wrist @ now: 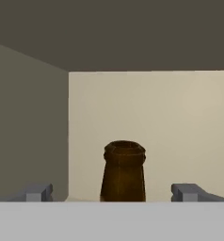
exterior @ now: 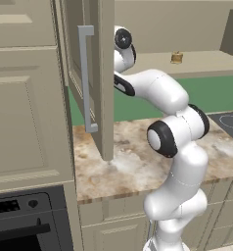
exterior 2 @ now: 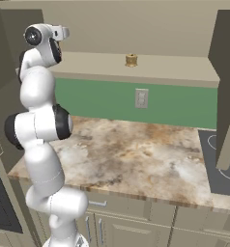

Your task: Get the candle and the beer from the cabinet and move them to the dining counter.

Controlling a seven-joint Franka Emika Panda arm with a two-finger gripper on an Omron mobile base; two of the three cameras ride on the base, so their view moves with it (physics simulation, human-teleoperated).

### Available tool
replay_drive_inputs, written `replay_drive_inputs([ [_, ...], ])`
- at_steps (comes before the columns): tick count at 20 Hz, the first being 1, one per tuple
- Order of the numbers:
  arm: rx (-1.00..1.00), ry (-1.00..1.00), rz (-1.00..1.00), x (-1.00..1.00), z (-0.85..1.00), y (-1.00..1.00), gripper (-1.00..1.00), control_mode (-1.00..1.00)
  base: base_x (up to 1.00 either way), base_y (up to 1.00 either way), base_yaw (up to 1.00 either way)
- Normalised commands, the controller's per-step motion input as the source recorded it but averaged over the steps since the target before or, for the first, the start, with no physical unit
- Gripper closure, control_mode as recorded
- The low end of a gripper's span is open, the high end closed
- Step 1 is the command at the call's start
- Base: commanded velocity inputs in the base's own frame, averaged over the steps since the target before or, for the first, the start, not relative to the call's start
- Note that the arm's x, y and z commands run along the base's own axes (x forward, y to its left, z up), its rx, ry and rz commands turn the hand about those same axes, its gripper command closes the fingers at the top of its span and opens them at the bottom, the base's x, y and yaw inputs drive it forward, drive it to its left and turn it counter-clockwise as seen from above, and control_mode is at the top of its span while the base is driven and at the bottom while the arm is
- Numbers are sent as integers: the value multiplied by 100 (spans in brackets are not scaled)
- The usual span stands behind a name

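Two risks stand out as you close on the beer (wrist: 124, 172). First, its dark neck rises between the fingertips (wrist: 38, 192) with clear space on both sides; if you push on before it is centred, one fingertip could strike the glass, and a slim bottle will likely tip on the shelf. Second, the arm reaches past the open door (exterior: 103, 73) of the cabinet (exterior 2: 136, 67), so a wide swing on the way out could catch that door or its grey handle (exterior: 85, 78).

You have the gripper (wrist: 117, 192) spread to its full width, holding nothing and touching nothing. The beer stands inside the cabinet near its left wall and back panel. The candle (exterior 2: 131, 60) sits on a separate open ledge, well apart from the arm, above the green wall and the worktop (exterior 2: 136, 154).
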Motion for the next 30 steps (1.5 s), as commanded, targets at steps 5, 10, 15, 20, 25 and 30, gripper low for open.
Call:
replay_drive_inputs([
  [5,0,0,0,2,1,0,-100,-100,0,0,0],
  [10,0,0,0,5,0,0,-100,-100,0,0,0],
  [15,0,0,0,19,0,0,-100,-100,0,0,0],
  [20,0,0,0,10,0,0,-100,-100,0,0,0],
  [25,0,0,0,0,0,0,-100,-100,0,0,0],
  [30,0,1,0,1,0,0,-100,-100,0,0,0],
])
